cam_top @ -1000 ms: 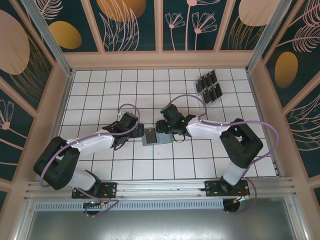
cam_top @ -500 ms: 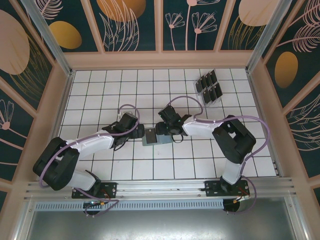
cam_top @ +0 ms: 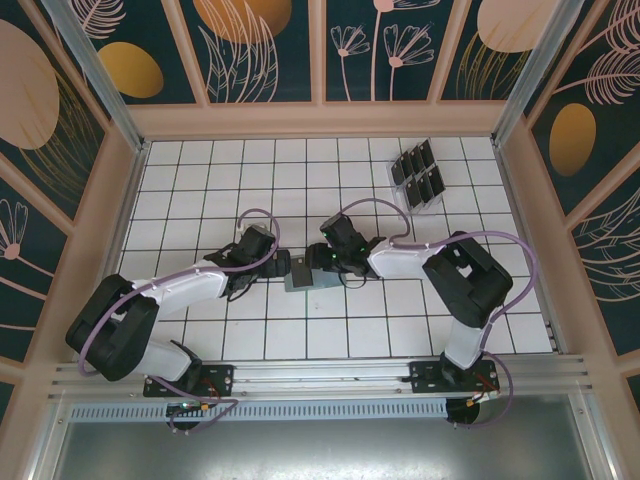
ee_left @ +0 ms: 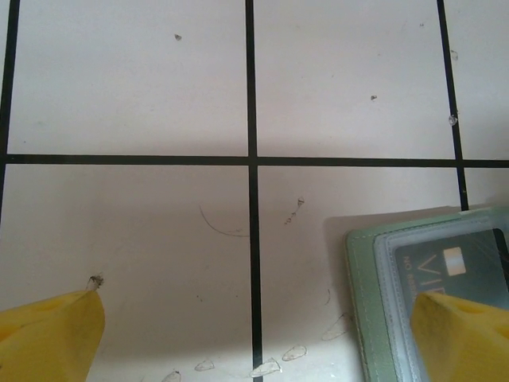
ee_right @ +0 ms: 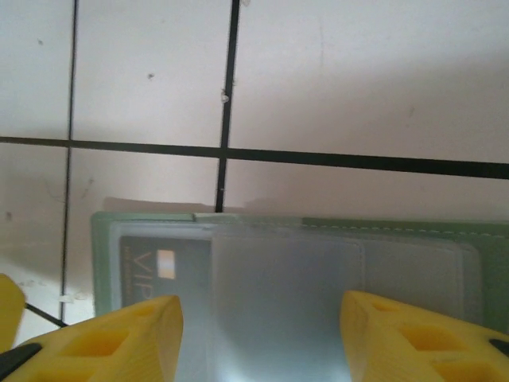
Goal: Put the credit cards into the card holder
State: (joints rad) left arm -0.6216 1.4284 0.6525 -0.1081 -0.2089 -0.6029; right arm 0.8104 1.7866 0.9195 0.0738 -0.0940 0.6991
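Observation:
The sage-green card holder [cam_top: 312, 275] lies open on the tiled floor between the two arms. One dark credit card [ee_right: 163, 263] marked VIP sits in its clear pocket, and it also appears under the plastic as the card [ee_left: 455, 267]. My right gripper [ee_right: 258, 342] stands open over the card holder [ee_right: 445, 239], its yellow fingers astride a clear pocket. My left gripper [ee_left: 254, 342] is open too, with one fingertip [ee_left: 461, 334] over the edge of the holder [ee_left: 366, 302] and the other over bare tile. Several more dark credit cards [cam_top: 418, 172] stand at the back right.
A clear slotted rack [cam_top: 432, 203] holds those cards near the right wall. Wooden walls ring the white tiled floor [cam_top: 200, 180]. Purple cables loop above both wrists. The arm bases sit on the rail at the near edge.
The right arm's elbow has swung left and its gripper has shifted slightly left over the card holder. The left arm has stayed put.

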